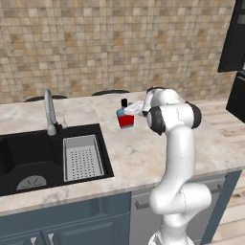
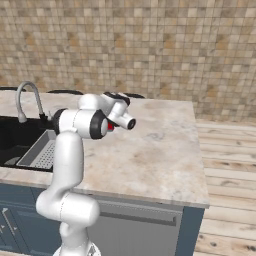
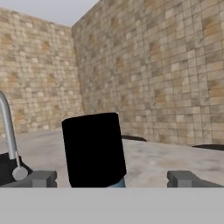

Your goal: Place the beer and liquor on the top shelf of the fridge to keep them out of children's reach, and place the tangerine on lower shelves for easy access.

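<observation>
The liquor (image 1: 126, 117), a squat bottle with blue shoulders, a red body and a black cap, stands upright on the marble counter (image 1: 143, 153) in front of the tiled wall. My gripper (image 1: 133, 108) reaches it from the right at cap height and is open. In the hand view the black cap (image 3: 93, 148) stands between the fingertips (image 3: 41, 178), nearer the left one, and touches neither. A red sliver of the liquor (image 2: 110, 127) peeks out from behind my arm. The fridge's black front (image 1: 234, 43) is at the far right. The beer, the tangerine and the fridge shelves are out of view.
A black sink (image 1: 28, 162) with a grey drain rack (image 1: 82, 157) and a curved faucet (image 1: 49, 112) lies left of the bottle. Dark stool seats show just behind the counter's back edge. The counter ends on the right over a wooden floor (image 2: 230, 165).
</observation>
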### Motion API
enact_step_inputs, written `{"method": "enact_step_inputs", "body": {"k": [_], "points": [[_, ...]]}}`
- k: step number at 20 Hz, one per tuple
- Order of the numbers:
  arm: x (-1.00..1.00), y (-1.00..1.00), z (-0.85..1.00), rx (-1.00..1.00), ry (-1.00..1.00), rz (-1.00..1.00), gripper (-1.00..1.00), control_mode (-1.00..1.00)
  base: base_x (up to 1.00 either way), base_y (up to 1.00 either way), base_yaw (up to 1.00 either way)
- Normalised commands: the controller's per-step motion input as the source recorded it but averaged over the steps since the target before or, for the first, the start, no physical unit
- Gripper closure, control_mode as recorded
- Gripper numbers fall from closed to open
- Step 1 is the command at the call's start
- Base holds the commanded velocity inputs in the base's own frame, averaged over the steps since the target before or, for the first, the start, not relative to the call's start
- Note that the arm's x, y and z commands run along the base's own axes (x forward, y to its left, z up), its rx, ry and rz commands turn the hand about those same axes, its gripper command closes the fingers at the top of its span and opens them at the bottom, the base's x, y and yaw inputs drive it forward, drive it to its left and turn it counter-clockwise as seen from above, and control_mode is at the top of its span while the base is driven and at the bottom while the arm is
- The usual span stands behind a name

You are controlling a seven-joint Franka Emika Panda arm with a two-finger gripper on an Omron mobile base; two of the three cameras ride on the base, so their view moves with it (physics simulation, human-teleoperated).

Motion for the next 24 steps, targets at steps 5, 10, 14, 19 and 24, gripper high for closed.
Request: {"method": "enact_step_inputs", "body": {"k": [5,10,14,19,24], "points": [[0.0,0.04,0.0,-0.05,0.0,0.0,-1.0,-1.0,0.0,0.0,0.0],[-0.03,0.0,0.0,-0.08,0.0,0.0,-1.0,-1.0,0.0,0.0,0.0],[-0.01,0.0,0.0,-0.08,-0.01,0.0,-1.0,-1.0,0.0,0.0,0.0],[0.0,0.0,0.0,-0.09,0.0,0.0,-1.0,-1.0,0.0,0.0,0.0],[0.0,0.0,0.0,-0.07,0.0,-0.01,-1.0,-1.0,0.0,0.0,0.0]]}}
